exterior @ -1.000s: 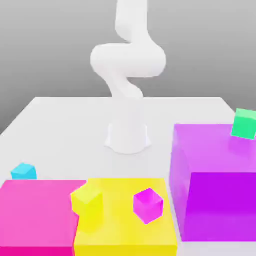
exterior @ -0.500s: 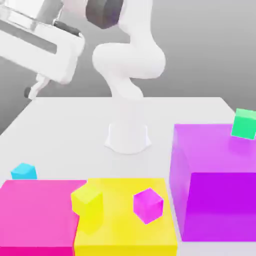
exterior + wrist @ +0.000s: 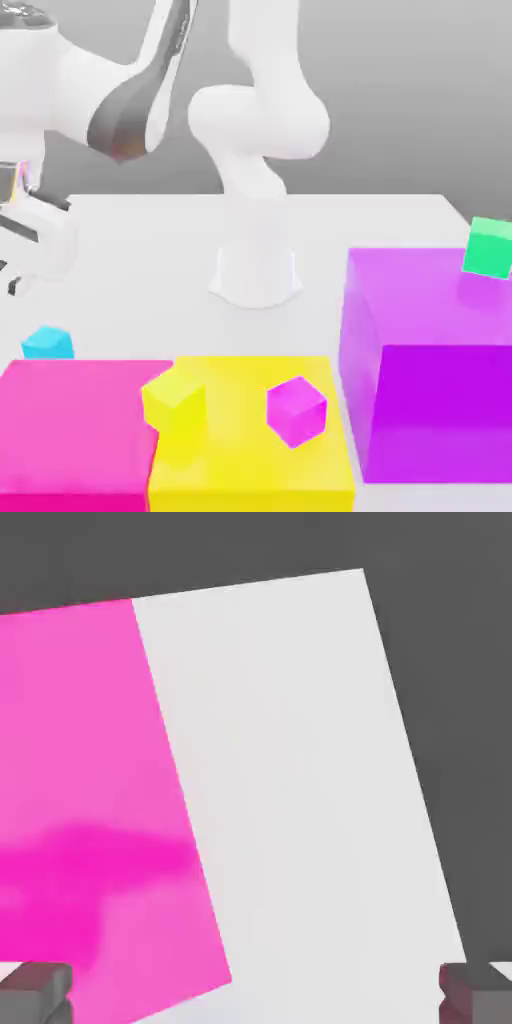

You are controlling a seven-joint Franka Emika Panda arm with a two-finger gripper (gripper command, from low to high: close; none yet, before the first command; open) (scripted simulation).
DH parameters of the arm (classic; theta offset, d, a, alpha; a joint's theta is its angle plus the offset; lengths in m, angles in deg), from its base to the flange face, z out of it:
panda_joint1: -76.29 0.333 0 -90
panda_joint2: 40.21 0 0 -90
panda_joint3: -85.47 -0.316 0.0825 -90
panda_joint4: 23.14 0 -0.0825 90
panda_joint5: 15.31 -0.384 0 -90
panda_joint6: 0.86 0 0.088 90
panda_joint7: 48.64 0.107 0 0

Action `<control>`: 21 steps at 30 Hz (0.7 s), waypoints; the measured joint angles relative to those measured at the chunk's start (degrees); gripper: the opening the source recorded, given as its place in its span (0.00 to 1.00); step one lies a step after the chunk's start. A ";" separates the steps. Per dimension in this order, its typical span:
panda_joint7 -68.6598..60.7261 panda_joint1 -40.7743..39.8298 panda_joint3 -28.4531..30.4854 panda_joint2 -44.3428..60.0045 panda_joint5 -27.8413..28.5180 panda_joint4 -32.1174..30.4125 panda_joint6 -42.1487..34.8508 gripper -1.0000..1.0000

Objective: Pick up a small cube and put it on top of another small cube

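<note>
Clearly the task is barely begun: nothing is lifted and nothing stacked. Nearest in the exterior view, along the white tabletop's (image 3: 150,250) front edge, sit a big flat magenta block (image 3: 75,425) and a big flat yellow block (image 3: 250,430); a small yellow cube (image 3: 174,403) stands at the seam between them and a small magenta cube (image 3: 296,410) rests on the yellow block. A tall purple block (image 3: 430,350) fills the front corner on the exterior view's right, with a small green cube (image 3: 489,247) on its far top edge. The small cyan cube (image 3: 47,343) rests on the tabletop, just behind the magenta block's far corner, near the edge on the exterior view's left, untouched. The gripper (image 3: 255,992) hangs above that side; in the hand view its two dark fingertips (image 3: 35,990) stand wide apart with nothing between them. Descent, grasp, lift and placement all remain, judging from this. Farther back stands the white arm's base (image 3: 256,275), and beyond it a plain grey backdrop.
</note>
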 joint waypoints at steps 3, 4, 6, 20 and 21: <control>-3.02 -2.13 1.59 2.42 -1.66 -1.41 2.14 0.50; -4.17 -2.77 1.98 3.19 -2.42 -1.90 2.89 0.50; -6.70 -3.96 2.66 4.64 -4.26 -2.89 4.42 0.50; -34.20 -13.07 0.44 11.54 -31.29 -9.41 14.38 0.50; -35.30 -13.45 -0.08 12.31 -32.68 -9.28 15.13 0.50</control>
